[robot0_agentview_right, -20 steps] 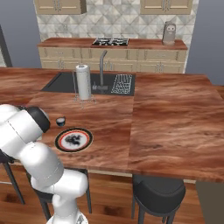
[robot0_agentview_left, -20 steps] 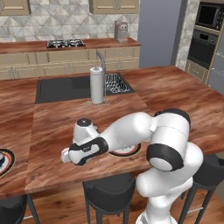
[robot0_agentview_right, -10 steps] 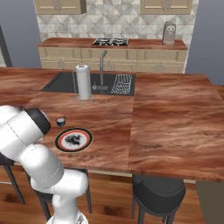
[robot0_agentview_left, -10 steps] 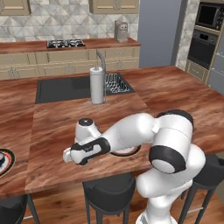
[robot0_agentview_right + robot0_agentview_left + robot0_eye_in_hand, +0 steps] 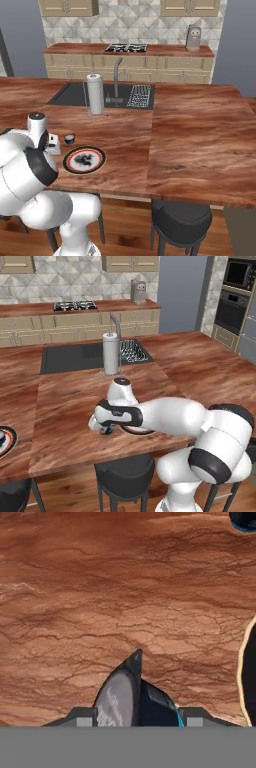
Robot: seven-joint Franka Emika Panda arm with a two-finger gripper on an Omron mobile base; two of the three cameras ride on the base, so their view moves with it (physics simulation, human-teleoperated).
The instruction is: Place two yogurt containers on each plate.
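Visibly two plates point(image 5: 84, 159) point(image 5: 4, 439), one loose yogurt cup point(image 5: 69, 137) — claw point(image 5: 105, 430) grasping second cup point(image 5: 131, 698).

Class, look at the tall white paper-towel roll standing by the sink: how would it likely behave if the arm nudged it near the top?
The paper-towel roll stands tall and narrow on a thin wire stand, so a high push would probably tip it. Lying down, its round shape would likely let it roll across the counter. It looks like soft paper, so probably light and squashy.
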